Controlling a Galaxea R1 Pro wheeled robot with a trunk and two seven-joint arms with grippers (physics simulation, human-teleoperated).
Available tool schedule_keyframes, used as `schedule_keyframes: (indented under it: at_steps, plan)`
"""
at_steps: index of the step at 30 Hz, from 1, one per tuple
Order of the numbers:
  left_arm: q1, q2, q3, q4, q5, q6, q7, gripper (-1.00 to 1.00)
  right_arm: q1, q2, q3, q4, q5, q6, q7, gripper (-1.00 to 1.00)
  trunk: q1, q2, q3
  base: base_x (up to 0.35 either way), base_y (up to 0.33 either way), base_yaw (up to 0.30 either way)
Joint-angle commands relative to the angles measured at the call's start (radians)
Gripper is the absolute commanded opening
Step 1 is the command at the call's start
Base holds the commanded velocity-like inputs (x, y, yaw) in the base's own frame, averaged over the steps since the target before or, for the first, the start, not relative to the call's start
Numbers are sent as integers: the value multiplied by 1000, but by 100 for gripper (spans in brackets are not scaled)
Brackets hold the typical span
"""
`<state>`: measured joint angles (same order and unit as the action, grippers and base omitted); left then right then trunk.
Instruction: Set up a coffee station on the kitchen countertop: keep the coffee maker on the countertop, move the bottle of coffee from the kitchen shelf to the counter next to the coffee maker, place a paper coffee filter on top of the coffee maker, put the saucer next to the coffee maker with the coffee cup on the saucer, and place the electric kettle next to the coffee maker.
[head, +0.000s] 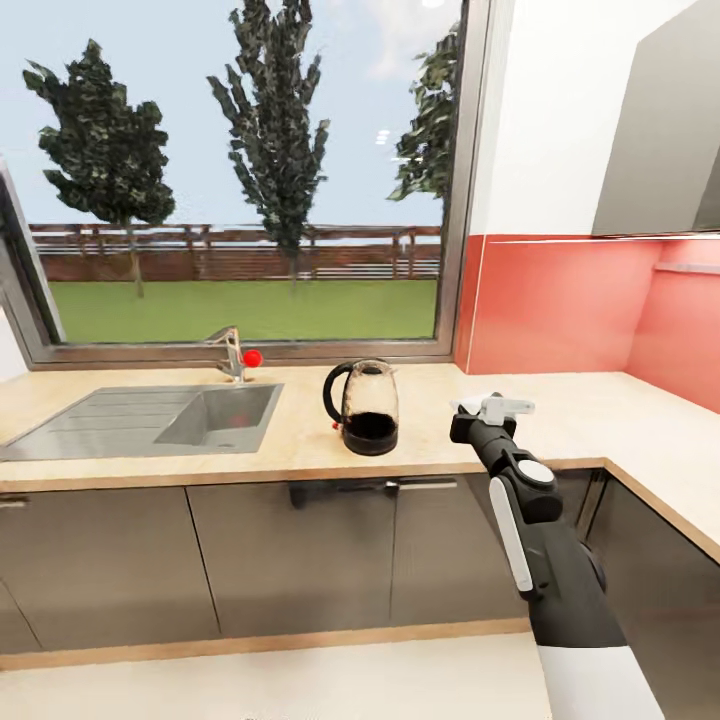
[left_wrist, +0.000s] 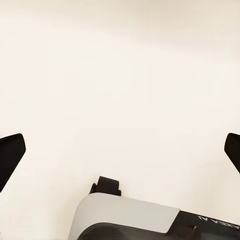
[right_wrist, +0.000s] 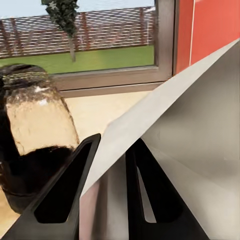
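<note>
My right gripper (head: 488, 412) hovers over the wooden countertop (head: 590, 415), shut on a white paper coffee filter (head: 507, 405). In the right wrist view the black fingers (right_wrist: 75, 185) pinch the filter's pale sheet (right_wrist: 190, 115), which hides most of what lies beyond. A glass vessel with a black handle and a dark base (head: 366, 407) stands on the counter just left of that gripper; I cannot tell whether it is the kettle or the coffee maker. It also shows close up (right_wrist: 35, 130). My left gripper (left_wrist: 120, 150) is open, fingertips (left_wrist: 10, 152) far apart before a plain cream surface.
A steel sink (head: 150, 420) with a faucet (head: 232, 352) is set into the counter at the left, below a large window. A red backsplash (head: 560, 300) runs behind the counter, which turns a corner at the right. A grey wall cabinet (head: 665, 130) hangs above.
</note>
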<state>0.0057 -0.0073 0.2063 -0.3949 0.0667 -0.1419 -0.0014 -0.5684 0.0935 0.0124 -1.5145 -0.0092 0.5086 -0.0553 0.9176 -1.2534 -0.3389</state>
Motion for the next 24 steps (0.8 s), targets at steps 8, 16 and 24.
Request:
schedule_keyframes:
  at_steps: [8,16,24]
  plan:
    - [0,0,1,-2,7,-1,0,100,-1,0,1,-1,-3,5,-3,-100,0,-1,-1,-4,0,265]
    - [0,0,1,-2,7,-2,0,100,-1,0,1,-1,-3,5,-3,-100,0,-1,-1,-129,0,168]
    - [0,0,1,-2,7,-2,0,100,-1,0,2,-1,-3,5,-3,-100,0,-1,-1,-295,0,42]
